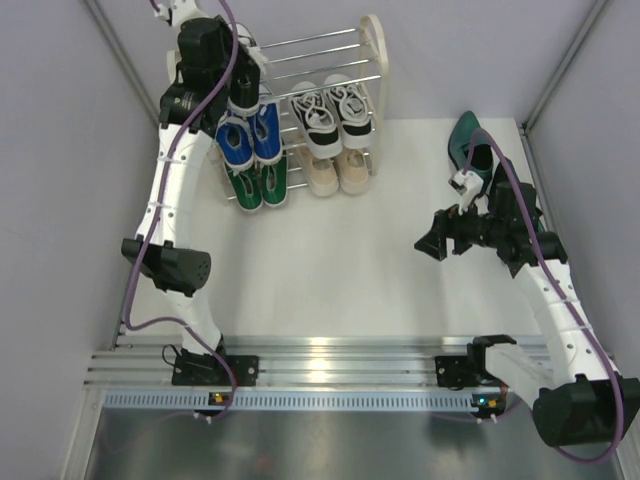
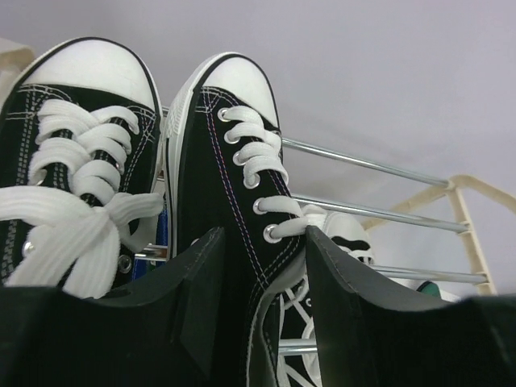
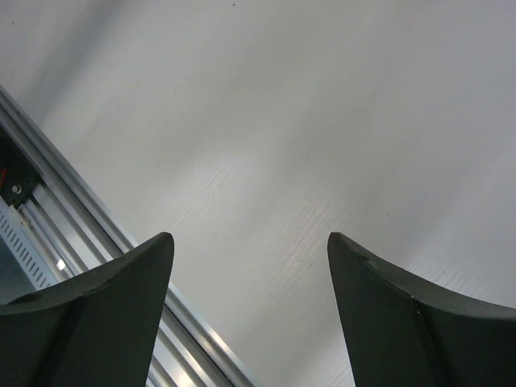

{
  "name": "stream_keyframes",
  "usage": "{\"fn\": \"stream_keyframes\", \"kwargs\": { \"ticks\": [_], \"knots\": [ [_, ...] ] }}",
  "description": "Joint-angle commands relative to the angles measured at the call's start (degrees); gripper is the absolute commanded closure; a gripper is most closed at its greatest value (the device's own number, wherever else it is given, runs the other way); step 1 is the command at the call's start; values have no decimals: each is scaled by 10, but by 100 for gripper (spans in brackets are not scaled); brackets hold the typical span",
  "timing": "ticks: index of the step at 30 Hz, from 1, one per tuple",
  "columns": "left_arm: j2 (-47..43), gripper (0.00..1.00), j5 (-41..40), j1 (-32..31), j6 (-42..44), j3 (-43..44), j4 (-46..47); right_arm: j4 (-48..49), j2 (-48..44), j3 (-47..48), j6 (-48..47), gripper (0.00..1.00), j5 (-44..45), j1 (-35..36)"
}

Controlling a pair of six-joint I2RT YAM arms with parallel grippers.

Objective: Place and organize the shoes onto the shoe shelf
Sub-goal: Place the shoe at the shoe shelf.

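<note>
My left gripper [image 1: 241, 88] is at the top left of the shoe shelf [image 1: 330, 46]. In the left wrist view it [image 2: 262, 238] is part open at the side wall of a black-and-white sneaker [image 2: 222, 161]. Its mate [image 2: 72, 145] stands right beside it on the left. The shelf's chrome rods [image 2: 379, 169] run behind them. On the shelf sit a blue pair [image 1: 250, 135], a green pair [image 1: 258, 185], a beige pair [image 1: 338, 170] and another black-and-white pair [image 1: 333, 112]. Dark green dress shoes [image 1: 468, 142] lie on the table at the far right. My right gripper [image 1: 431, 243] is open and empty over the table [image 3: 266, 121].
Grey walls enclose the white table on the left, back and right. An aluminium rail [image 1: 330, 360] with both arm bases runs along the near edge and shows in the right wrist view [image 3: 97, 218]. The right arm's wrist sits close to the dress shoes.
</note>
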Motion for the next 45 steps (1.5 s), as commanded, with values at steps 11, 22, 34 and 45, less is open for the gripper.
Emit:
{"fn": "stream_keyframes", "kwargs": {
  "ticks": [11, 22, 34, 45],
  "knots": [
    [16, 59, -38, 2, 72, -14, 36, 0, -10, 24, -7, 23, 2, -6],
    [13, 89, 54, 19, 15, -24, 34, -1, -10, 25, -8, 23, 5, -7],
    [-1, 100, 116, 49, -82, 4, 65, 1, -12, 24, -7, 23, 4, -7],
    [-5, 100, 142, 56, -108, 2, 86, 0, -13, 24, -8, 23, 5, -6]
  ]
}}
